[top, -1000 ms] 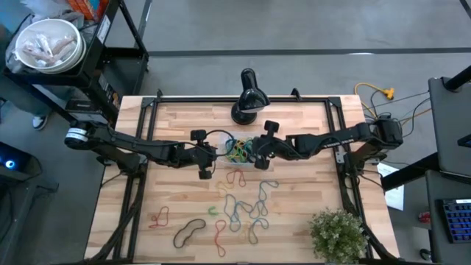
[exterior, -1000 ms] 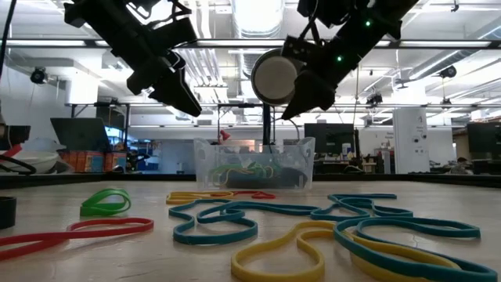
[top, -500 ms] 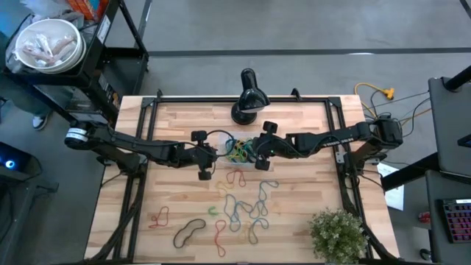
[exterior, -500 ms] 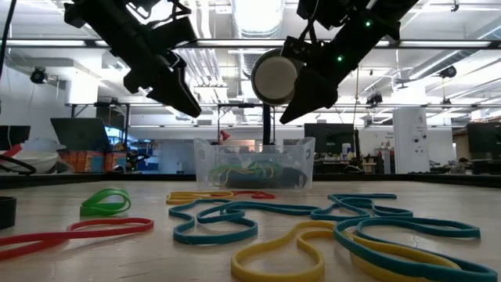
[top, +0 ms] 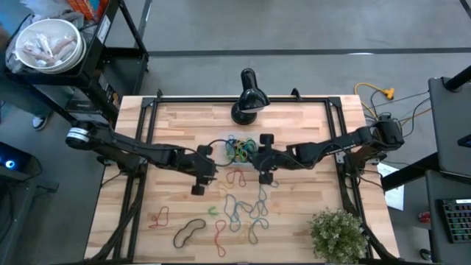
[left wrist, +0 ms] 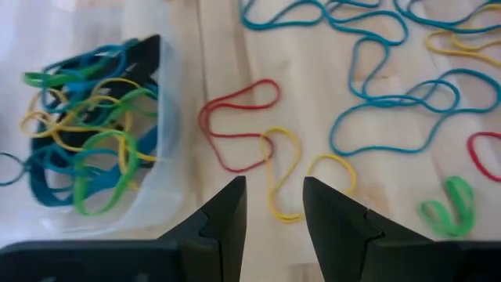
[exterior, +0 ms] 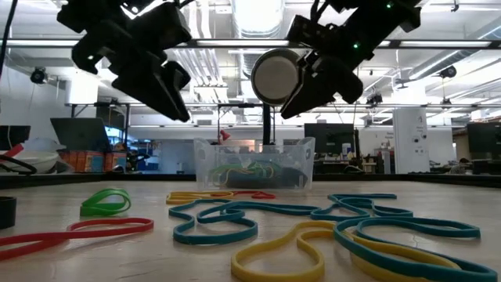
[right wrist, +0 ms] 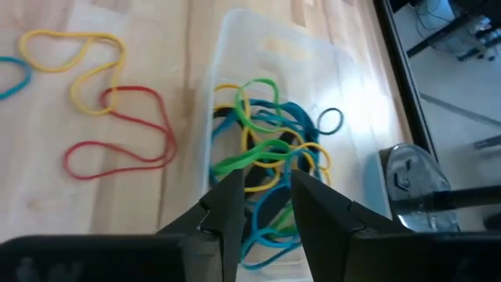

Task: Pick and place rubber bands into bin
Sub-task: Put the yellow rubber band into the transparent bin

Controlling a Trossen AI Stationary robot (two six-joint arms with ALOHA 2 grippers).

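Two grippers were shown above the table, the left gripper [top: 200, 171] narrowly parted and empty just left of the bin [top: 237, 149], which stood centrally so both arms reach it, the right gripper [top: 265, 165] likewise parted and empty facing the rubber bands [top: 246, 210] in the bin.

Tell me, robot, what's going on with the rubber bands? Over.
Both fingers open, empty, beside the bin. Some rubber bands in bin, many on table. Nothing blocking.
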